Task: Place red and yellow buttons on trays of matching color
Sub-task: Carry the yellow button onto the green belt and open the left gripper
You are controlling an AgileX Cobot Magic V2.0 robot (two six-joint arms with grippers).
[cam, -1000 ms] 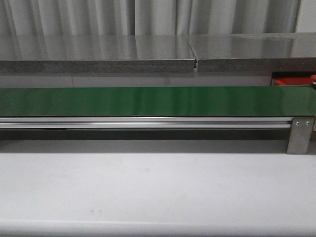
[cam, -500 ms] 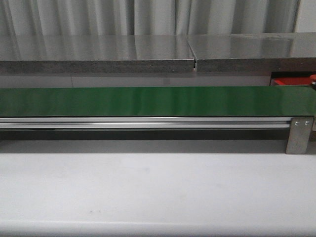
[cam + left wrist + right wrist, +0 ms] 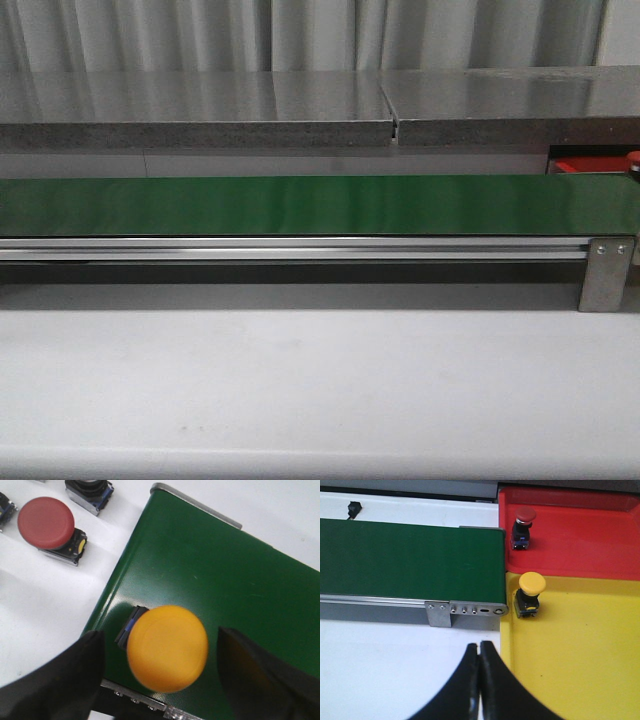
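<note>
Straight ahead, in the front view, the long green belt (image 3: 320, 205) runs across the whole width of the white bench (image 3: 320, 385), carried on a silver rail (image 3: 290, 248) with a metal bracket (image 3: 606, 272) at its right end. A bare strip of bench lies between the rail and the near edge. Behind the belt stands a grey shelf (image 3: 300, 110), and a sliver of the red tray (image 3: 585, 166) shows just past the belt's right end. Neither arm appears in this view.

Next, the left wrist view: the left gripper (image 3: 160, 665) is spread wide, its two dark fingers (image 3: 60, 680) standing on either side of a yellow button (image 3: 167, 648) without touching it. That button sits on the belt close to its silver edge. Beside the belt, on the white bench, lies a red button (image 3: 46, 522) with a dark base, and parts of other dark bases show further along.

Then the right wrist view: the right gripper (image 3: 480, 680) is pressed together with nothing between its fingers, poised over bare white bench near the edge of the yellow tray (image 3: 580, 670). The belt's end meets both trays. A red button (image 3: 524, 526) stands in the red tray (image 3: 580, 535) near its corner by the belt, and a yellow button (image 3: 531, 595) stands in the yellow tray just beside the belt's end. Most of both tray floors is free.
</note>
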